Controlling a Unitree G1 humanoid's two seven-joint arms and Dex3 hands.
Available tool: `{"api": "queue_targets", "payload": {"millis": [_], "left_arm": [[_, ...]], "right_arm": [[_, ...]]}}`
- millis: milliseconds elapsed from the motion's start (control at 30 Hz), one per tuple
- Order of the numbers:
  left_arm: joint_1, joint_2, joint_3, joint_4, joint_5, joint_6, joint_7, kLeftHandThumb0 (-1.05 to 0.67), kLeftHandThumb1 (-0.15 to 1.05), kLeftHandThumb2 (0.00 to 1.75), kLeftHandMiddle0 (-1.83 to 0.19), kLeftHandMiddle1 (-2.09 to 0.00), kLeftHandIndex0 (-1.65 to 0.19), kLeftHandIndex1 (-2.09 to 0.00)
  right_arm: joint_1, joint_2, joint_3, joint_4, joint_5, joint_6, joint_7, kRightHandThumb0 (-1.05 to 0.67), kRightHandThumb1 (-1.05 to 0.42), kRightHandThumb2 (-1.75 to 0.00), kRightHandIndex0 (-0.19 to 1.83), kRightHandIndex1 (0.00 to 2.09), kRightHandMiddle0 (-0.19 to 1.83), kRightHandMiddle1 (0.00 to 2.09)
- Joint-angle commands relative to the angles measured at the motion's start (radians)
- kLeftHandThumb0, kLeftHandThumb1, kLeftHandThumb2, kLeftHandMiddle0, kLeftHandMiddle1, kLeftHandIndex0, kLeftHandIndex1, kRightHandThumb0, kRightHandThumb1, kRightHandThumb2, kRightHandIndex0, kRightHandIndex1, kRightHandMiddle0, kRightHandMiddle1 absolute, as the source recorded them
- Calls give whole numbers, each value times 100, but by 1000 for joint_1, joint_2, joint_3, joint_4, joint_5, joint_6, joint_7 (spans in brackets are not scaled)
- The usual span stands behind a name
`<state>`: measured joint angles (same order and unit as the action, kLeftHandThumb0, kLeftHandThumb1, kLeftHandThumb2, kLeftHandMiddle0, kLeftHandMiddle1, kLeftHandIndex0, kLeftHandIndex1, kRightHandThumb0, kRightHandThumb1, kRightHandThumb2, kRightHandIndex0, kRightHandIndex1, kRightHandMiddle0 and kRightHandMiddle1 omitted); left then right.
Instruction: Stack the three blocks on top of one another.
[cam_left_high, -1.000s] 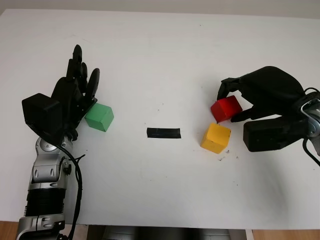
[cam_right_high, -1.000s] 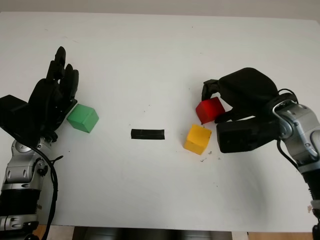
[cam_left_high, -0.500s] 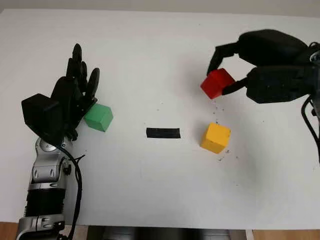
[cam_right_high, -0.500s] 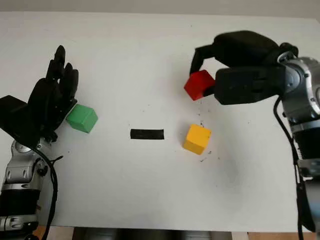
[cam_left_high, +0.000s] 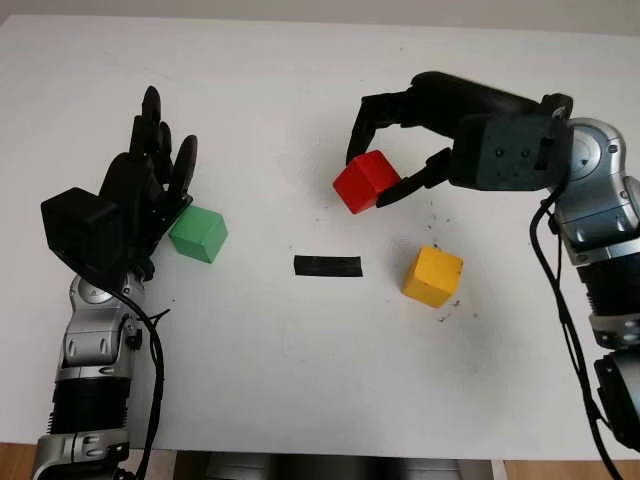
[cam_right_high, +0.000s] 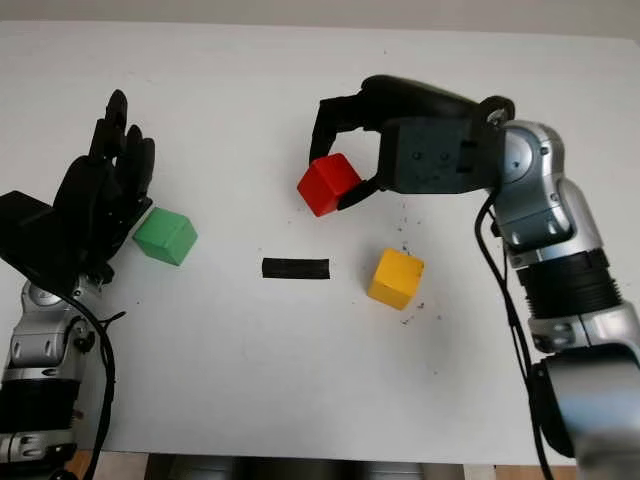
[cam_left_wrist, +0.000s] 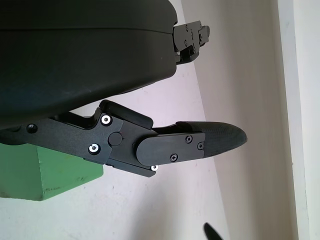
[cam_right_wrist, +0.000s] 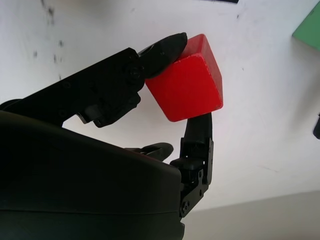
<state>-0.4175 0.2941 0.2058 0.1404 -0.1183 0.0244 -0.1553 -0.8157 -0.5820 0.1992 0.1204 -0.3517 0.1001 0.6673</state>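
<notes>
Carry step: right hand (cam_left_high: 385, 165) pinches red block (cam_left_high: 365, 181) up-left of yellow (cam_left_high: 432, 275). Left hand (cam_left_high: 140, 195) open beside green (cam_left_high: 198, 234) (idle). Next, probably: set red on the black strip.

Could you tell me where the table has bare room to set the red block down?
The far table beyond both hands is bare, and so is the near strip in front of the black strip and yellow block. It is crowded between the right hand, holding the red block, and those two; the open left hand flanks the green block.
</notes>
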Motion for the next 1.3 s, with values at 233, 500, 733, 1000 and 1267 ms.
{"api": "queue_targets", "payload": {"millis": [233, 500, 733, 1000, 1267], "left_arm": [[12, -8, -4, -23, -4, 8, 3, -72, 105, 49, 19, -5, 18, -5], [8, -13, -5, -23, -8, 13, 11, -72, 105, 48, 17, -5, 16, -6], [3, -15, -9, -15, -2, 0, 13, -72, 105, 48, 18, -5, 16, -6], [10, -24, -11, -22, 0, 3, 20, -73, 105, 48, 18, -5, 17, -6], [17, -20, -13, -21, 14, -4, 21, -74, 105, 48, 18, -5, 16, -6]], "right_arm": [[97, 21, 49, -232, -39, 125, 17, -40, -94, -5, 46, 6, 35, 158], [95, 2, 98, -271, -81, 107, 77, -41, -94, -5, 47, 6, 38, 158], [63, 11, 129, -279, -106, 123, 141, -41, -94, -5, 44, 5, 36, 162], [59, 23, 155, -211, -139, 89, 124, -41, -93, -5, 44, 5, 39, 158], [49, 36, 167, -159, -157, 59, 107, -40, -94, -6, 44, 5, 38, 158]]}}
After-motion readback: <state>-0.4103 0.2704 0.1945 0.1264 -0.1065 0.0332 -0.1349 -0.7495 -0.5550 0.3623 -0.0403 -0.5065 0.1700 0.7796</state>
